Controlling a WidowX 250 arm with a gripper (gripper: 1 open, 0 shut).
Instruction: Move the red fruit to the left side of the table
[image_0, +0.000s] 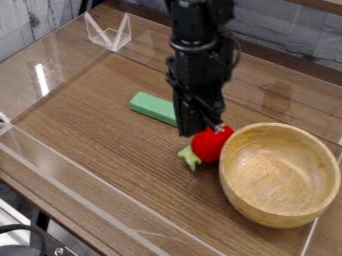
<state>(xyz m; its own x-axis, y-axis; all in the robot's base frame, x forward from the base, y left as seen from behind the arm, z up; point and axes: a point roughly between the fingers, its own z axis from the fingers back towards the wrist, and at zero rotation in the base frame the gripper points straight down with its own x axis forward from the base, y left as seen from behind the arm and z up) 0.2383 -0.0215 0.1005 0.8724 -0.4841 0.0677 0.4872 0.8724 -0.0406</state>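
Note:
The red fruit (209, 145) is small, round and matte, and its light green leafy cap (190, 157) points down-left. It rests on the brown wood-grain table (94, 120), right against the left rim of the wooden bowl. My gripper (203, 126) comes down from above on a black arm. Its dark fingers are shut together and touch the fruit's upper left side. The fingers hide the top of the fruit.
A large wooden bowl (281, 175) stands at the right front, touching the fruit. A flat green rectangular block (155, 107) lies just left of the gripper. Clear acrylic walls (54, 165) edge the tabletop, with a clear bracket (107, 33) at the back left.

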